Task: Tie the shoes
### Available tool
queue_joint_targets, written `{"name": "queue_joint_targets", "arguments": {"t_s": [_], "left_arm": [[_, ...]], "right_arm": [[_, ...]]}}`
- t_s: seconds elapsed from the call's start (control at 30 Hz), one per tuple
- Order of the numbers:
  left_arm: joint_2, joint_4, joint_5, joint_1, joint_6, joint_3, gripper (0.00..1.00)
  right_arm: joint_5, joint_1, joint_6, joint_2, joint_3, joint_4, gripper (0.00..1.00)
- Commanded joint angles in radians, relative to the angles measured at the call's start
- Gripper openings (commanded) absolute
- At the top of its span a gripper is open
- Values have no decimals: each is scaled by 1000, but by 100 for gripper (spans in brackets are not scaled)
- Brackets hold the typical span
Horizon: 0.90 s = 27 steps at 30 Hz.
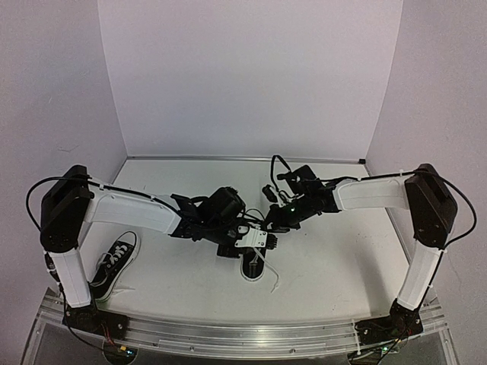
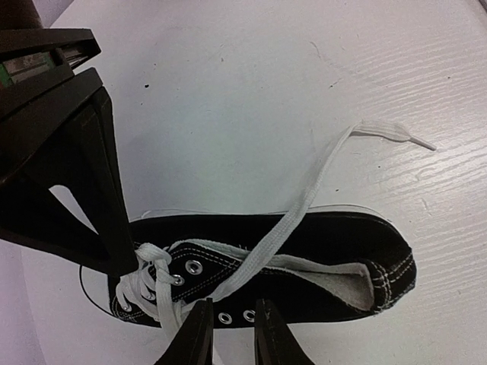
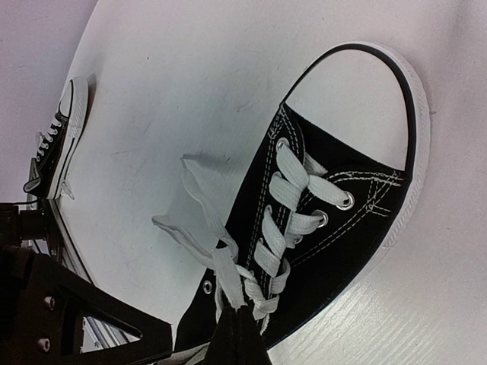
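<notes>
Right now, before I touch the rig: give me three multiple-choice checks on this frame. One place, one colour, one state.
1. Where does the spare shoe lie?
A) beside the left arm's base
B) beside the right arm's base
C) against the back wall

2. What colour are the laces of the centre shoe?
A) black
B) white
C) red

3. What is the right gripper doing?
A) hanging wide open, holding nothing
B) shut on one of the laces
C) clamped on the toe cap

Answers:
1 A: the top view shows it at the near left, by that base.
2 B: both wrist views show white laces on black canvas.
3 B: in the right wrist view its fingers meet on a strand near the top eyelets.
</notes>
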Motion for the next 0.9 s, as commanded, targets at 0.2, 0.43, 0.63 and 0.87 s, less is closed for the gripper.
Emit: {"name": "queue_joint_targets", "arguments": {"t_s": [0.2,0.43,0.63,0.87], "left_arm": [[81,-32,-32,-4,66,88,20],[123,-32,-52,-4,66,112,21],[130,-3,-63,-3,56,114,21],[142,27,-80,-4,50,117,23]], "right_arm": [[-14,3,7,-12,-3,24,0],[-14,4,7,-10,-3,24,0],[-16,4,9,-9,-4,24,0],[-18,4,9,-9,-4,26,0]]}}
